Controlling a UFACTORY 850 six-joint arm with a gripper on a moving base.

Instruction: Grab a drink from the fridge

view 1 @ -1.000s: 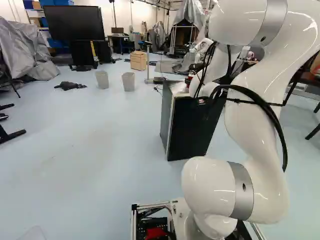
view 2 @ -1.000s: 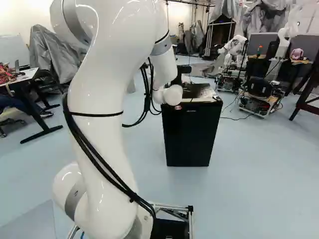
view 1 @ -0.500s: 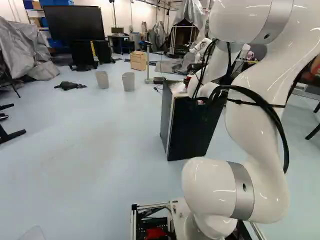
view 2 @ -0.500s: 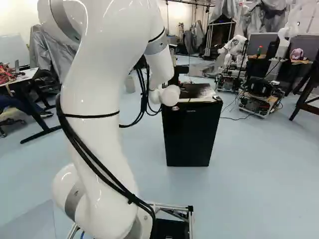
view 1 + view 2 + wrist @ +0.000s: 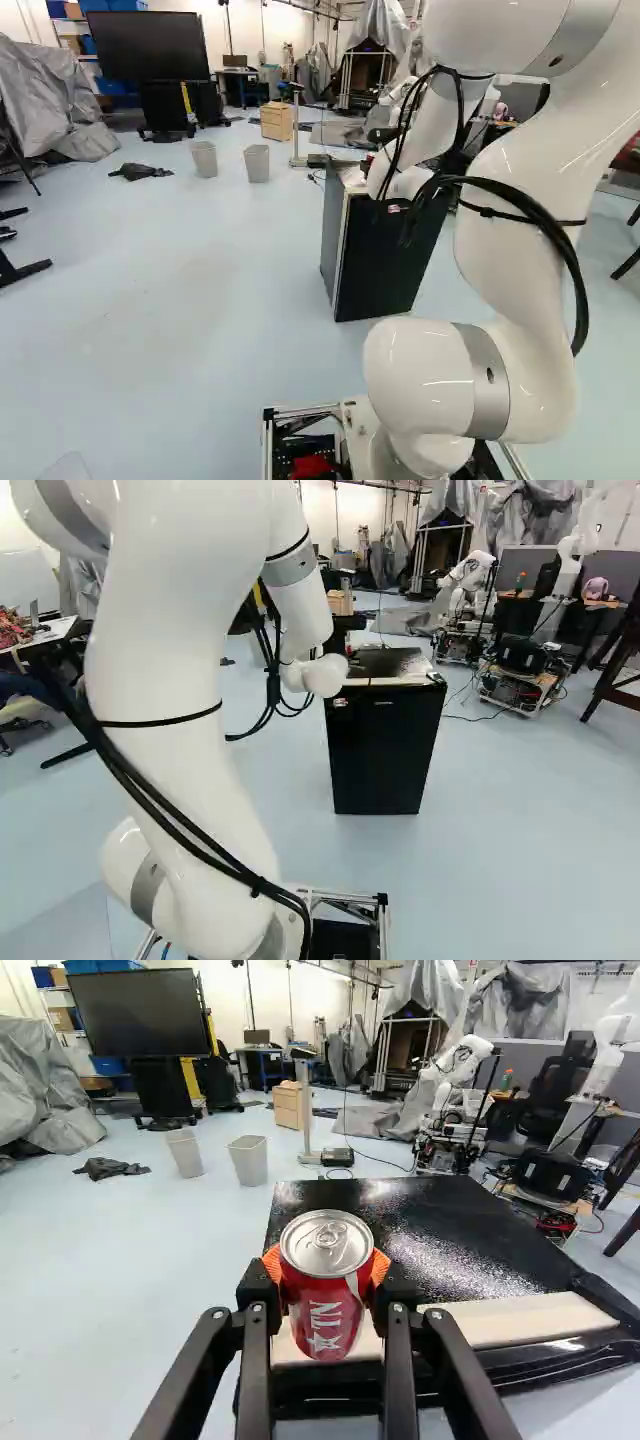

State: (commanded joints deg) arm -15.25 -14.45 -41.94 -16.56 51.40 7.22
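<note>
In the right base view the black fridge (image 5: pixel 385 755) stands beyond my arm with its door shut. The dark body of my gripper (image 5: pixel 347 626) shows just behind the white wrist, near the left part of the fridge top; its fingertips are hidden there. In the wrist view my gripper (image 5: pixel 327 1265) is shut on a red drink can (image 5: pixel 322 1305), an orange pad pressed to each side. The can is upright, with its silver lid and ring tab showing. It is seen against the fridge top (image 5: pixel 430 1230) near the pale front strip; whether it touches the top I cannot tell.
Two grey bins (image 5: pixel 257 163) and a wooden drawer unit (image 5: pixel 277 121) stand on the floor beyond the fridge. Another robot (image 5: pixel 470 585) is at the back, near a cart with equipment (image 5: pixel 520 685). A table (image 5: pixel 50 630) stands at the left of the right base view.
My arm has swung leftward in the right base view, its wrist moving left along the fridge's front edge, carrying the held can with it. The base and fridge have stayed put.
</note>
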